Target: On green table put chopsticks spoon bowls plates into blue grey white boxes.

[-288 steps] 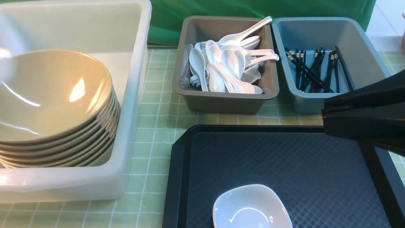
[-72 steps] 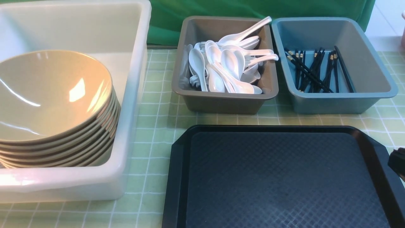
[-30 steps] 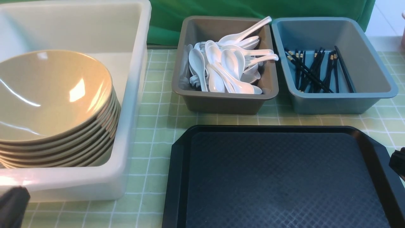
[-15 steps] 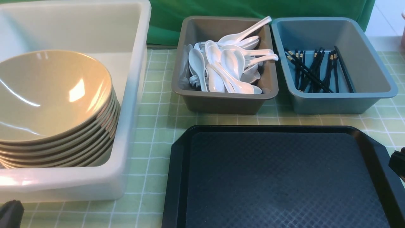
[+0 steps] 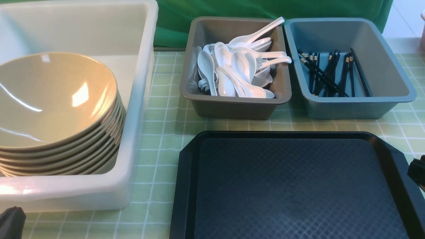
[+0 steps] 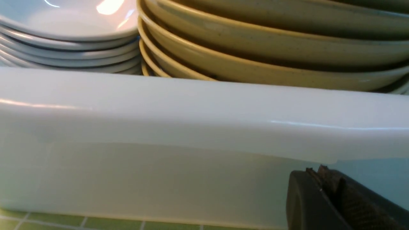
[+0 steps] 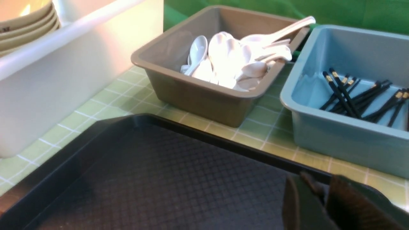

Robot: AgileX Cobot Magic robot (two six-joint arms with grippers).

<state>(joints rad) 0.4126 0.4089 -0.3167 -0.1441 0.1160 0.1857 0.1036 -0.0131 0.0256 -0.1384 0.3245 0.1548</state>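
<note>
Front view: I have the tan bowls (image 5: 56, 103) stacked in the white box (image 5: 129, 142), spoons (image 5: 244, 71) heaped in the brownish-grey box (image 5: 232, 109), and chopsticks (image 5: 327, 76) inside the blue box (image 5: 352, 108). The black tray (image 5: 292, 186) shows no dishware.

Left wrist view: the left gripper (image 6: 319, 169) is clenched with nothing between its tips, before the white box wall. Beside the bowls, inside the box, stand stacked white dishes (image 6: 73, 32). I judge these rigid, slick and chippable; grip one at the rim, one finger inside. The bowls are likely heavier and could swing from a rim grip.

Right wrist view: the right gripper (image 7: 322, 185) has its tips close together, a narrow gap apparent, and no item visible in them. Spoons: probably light and slippery; hold at the handle. Chopsticks: stiff, prone to roll; clamp mid-length. I judge sorting complete; park both arms.
</note>
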